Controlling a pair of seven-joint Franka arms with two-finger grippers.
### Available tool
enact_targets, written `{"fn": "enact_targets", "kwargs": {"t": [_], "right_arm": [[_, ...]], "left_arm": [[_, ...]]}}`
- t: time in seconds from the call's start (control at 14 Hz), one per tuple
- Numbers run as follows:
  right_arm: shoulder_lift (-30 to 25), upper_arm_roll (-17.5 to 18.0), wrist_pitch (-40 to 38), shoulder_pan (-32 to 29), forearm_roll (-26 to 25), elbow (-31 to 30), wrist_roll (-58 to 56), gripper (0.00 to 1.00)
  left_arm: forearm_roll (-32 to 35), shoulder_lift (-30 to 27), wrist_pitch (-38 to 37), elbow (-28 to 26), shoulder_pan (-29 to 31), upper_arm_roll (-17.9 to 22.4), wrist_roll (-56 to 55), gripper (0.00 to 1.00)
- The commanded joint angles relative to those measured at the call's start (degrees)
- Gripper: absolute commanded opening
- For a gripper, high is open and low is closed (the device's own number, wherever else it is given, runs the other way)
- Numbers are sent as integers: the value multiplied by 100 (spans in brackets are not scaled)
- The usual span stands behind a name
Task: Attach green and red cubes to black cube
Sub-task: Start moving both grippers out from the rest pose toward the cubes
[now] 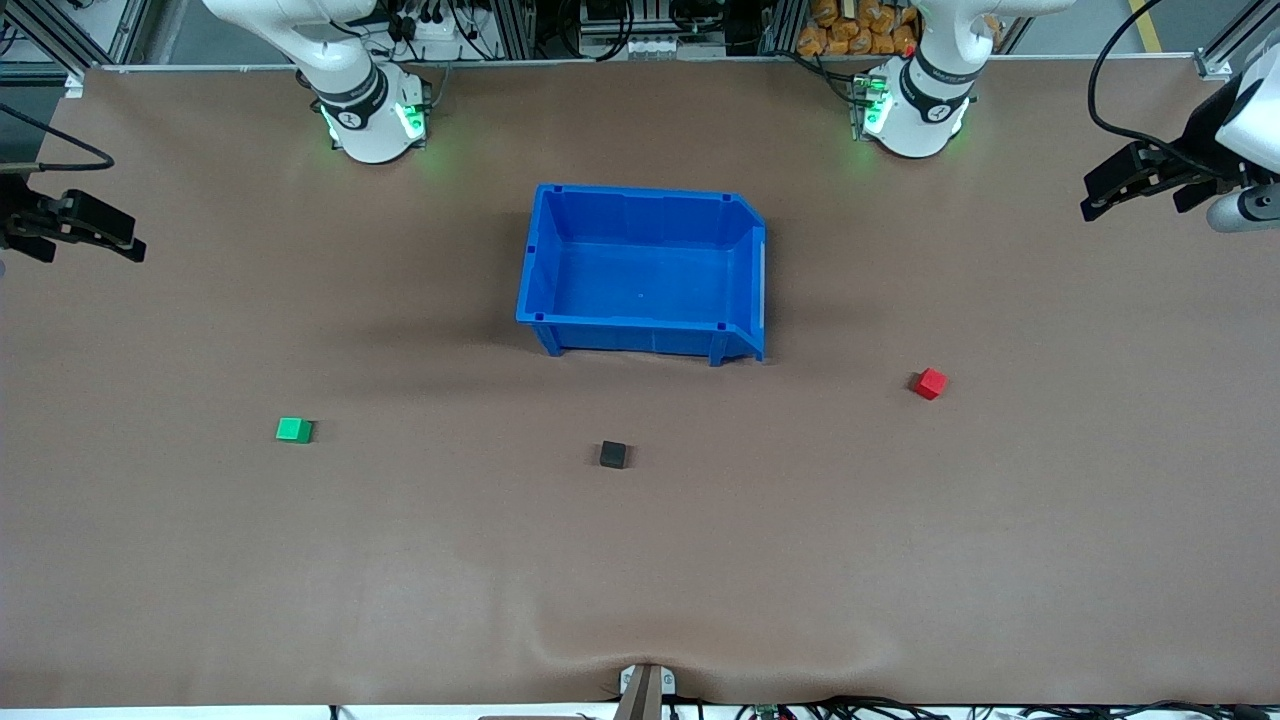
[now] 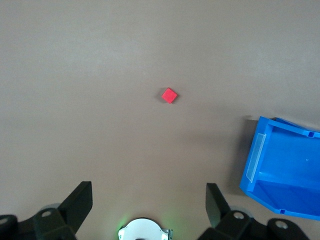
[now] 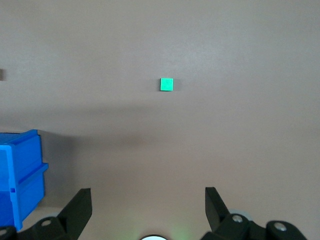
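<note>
Brown counter (image 1: pixel 200 580) carries all. Open blue plastic bin (image 1: pixel 640 270) sits mid-counter, empty.

Left tool (image 1: pixel 1135 185) hangs high over counter's left-arm end, fingers apart, holding nothing. Right tool (image 1: pixel 85 230) same over right-arm end, fingers apart.

Small matte black cube (image 1: pixel 613 454) lies nearer front camera than bin. Small green cube (image 1: pixel 294 430) lies toward right arm's end, small red cube (image 1: pixel 929 383) toward left arm's; both well apart from black cube and from your tools.

Cubes look light, rigid; you should pinch flat side faces squarely.

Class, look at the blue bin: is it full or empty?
Empty. The front view shows the bin's bare blue floor, with nothing lying in it.
</note>
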Motion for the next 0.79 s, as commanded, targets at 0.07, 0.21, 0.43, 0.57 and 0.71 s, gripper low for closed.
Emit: {"fn": "enact_targets", "kwargs": {"t": [0.07,0.21,0.43,0.57,0.71], "right_arm": [[-46,35,-99,49,-68,45,442,100],[-46,53,-107,58,-60,62,443,100],[-55,62,-99,84,-59,62,442,100],[-46,53,-90,145,-59,62,442,100],[-46,53,-72,180,-68,62,442,100]], "left_arm": [[72,60,-115,139,-13,-16,137,100],[81,121,-107,148,-39,-25,102,100],[238,322,-107,401,-83,-51,101,100],[274,350,-133,367,-31,-165,92,100],[257,359,-229,332,13,-157,128,100]]}}
